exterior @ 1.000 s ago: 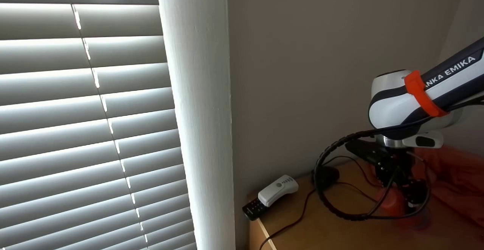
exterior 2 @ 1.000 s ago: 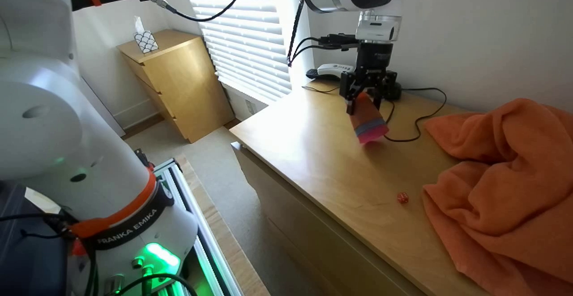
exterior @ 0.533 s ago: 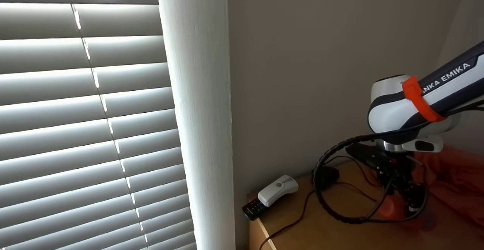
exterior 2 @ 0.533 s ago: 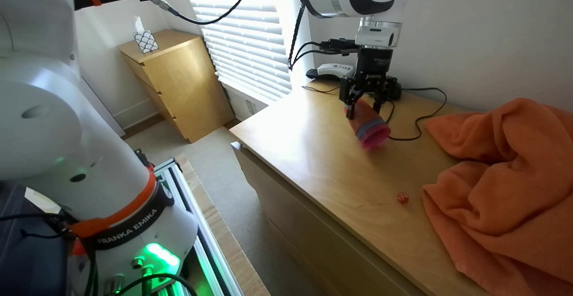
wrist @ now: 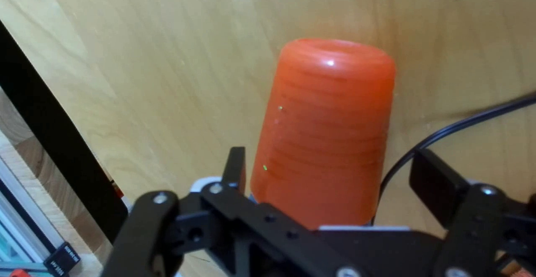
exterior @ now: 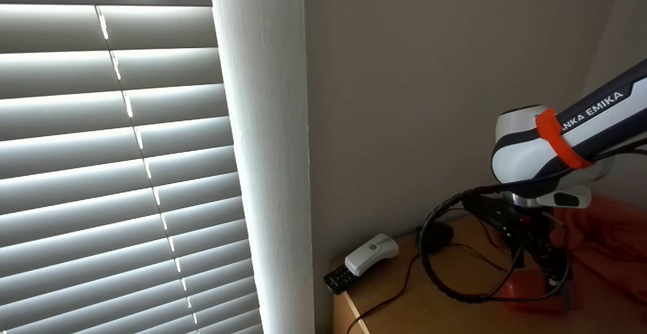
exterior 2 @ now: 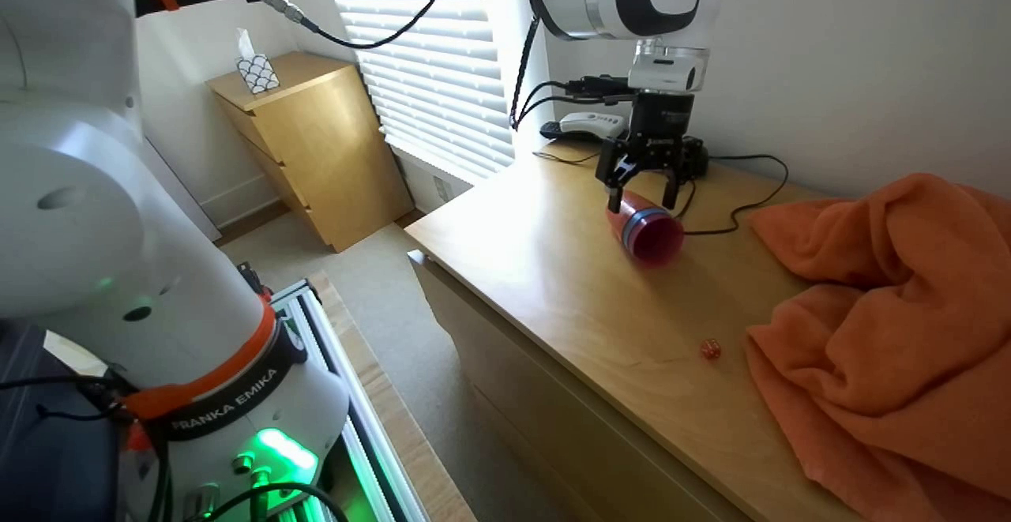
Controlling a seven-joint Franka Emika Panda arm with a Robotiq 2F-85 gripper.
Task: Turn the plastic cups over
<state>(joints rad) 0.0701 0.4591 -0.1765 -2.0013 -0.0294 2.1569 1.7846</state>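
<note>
Lying on its side on the wooden surface [exterior 2: 545,245], the red-orange plastic cup [exterior 2: 644,228] points its blue-banded mouth end toward the camera in an exterior view, and the gripper [exterior 2: 642,201] is positioned over it. The jaws stand spread, one finger to each side of the cup; the wrist view shows a clear gap on one side, while contact on the other cannot be determined. A black cable [wrist: 460,124] runs just beside the cup, a red die [exterior 2: 711,348] and a crumpled orange cloth [exterior 2: 908,309] lie farther out, and a white handheld device [exterior: 371,254] overlaps a black remote [exterior: 338,279].
</note>
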